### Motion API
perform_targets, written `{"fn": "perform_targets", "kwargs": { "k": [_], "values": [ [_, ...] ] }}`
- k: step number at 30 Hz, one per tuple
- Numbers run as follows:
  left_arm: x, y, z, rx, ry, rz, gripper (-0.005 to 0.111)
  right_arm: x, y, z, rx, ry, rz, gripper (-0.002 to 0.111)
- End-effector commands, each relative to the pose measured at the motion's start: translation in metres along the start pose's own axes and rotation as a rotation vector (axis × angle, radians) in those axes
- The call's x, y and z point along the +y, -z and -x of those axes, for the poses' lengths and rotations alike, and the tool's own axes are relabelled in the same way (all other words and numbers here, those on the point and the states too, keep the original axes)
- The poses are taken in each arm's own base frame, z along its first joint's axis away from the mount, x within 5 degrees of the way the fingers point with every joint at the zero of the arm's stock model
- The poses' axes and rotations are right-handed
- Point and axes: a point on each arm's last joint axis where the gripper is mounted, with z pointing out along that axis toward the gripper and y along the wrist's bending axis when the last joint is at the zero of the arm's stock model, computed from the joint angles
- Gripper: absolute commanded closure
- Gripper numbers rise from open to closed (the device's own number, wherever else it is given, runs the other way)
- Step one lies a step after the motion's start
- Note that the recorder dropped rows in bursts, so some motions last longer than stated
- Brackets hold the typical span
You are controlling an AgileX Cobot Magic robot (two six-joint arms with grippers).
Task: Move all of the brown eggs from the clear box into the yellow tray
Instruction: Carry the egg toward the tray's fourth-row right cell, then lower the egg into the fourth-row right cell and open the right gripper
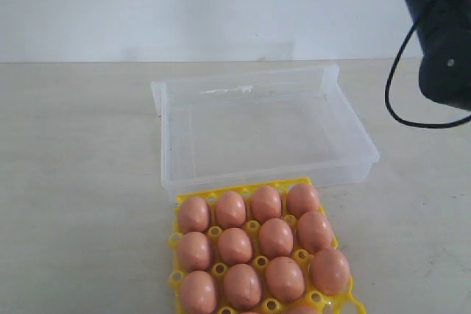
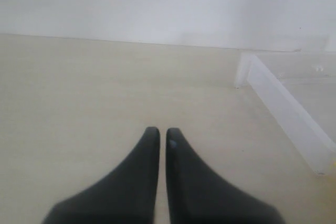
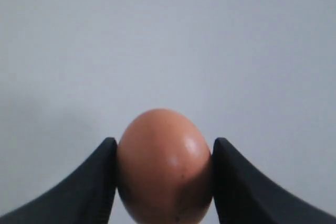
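Observation:
The clear box (image 1: pixel 346 119) sits mid-table and holds no eggs. In front of it the yellow tray (image 1: pixel 179 239) carries several brown eggs (image 1: pixel 235 245) in rows of four. My right gripper (image 3: pixel 164 148) is shut on one more brown egg (image 3: pixel 164 169), held up against the plain wall; only the dark arm body (image 1: pixel 441 42) shows at the top right of the exterior view. My left gripper (image 2: pixel 163 136) is shut and holds nothing, well above the table and out of the exterior view.
A black cable (image 1: pixel 397 101) loops down from the right arm, above the table to the right of the box. A white wall (image 1: pixel 184 5) backs the table. The tray's front runs off the bottom edge of the exterior view.

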Motion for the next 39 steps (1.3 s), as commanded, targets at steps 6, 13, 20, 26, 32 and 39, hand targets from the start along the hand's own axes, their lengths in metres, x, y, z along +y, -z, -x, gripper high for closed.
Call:
{"fn": "perform_targets", "kwargs": {
  "k": [6, 13, 20, 26, 32, 39],
  "values": [
    [0.000, 0.000, 0.000, -0.009, -0.006, -0.001, 0.103, 0.003, 0.182, -0.005, 0.375, -0.241, 0.543, 0.109],
    [0.000, 0.000, 0.000, -0.009, -0.006, -0.001, 0.103, 0.000, 0.267, -0.044, 0.672, -0.208, 0.740, 0.109],
    [0.000, 0.000, 0.000, -0.009, -0.006, -0.001, 0.103, 0.000, 0.275, -0.052, 0.770, -0.137, 0.753, 0.109],
    [0.000, 0.000, 0.000, -0.009, -0.006, -0.001, 0.103, -0.005, 0.281, -0.061, 0.891, -0.081, 0.731, 0.109],
    [0.000, 0.000, 0.000, -0.009, -0.006, -0.001, 0.103, -0.006, 0.283, -0.063, 0.934, -0.108, 0.706, 0.109],
    [0.000, 0.000, 0.000, -0.009, -0.006, -0.001, 0.103, -0.009, 0.290, -0.068, 1.014, -0.024, 0.735, 0.109]
  ]
}}
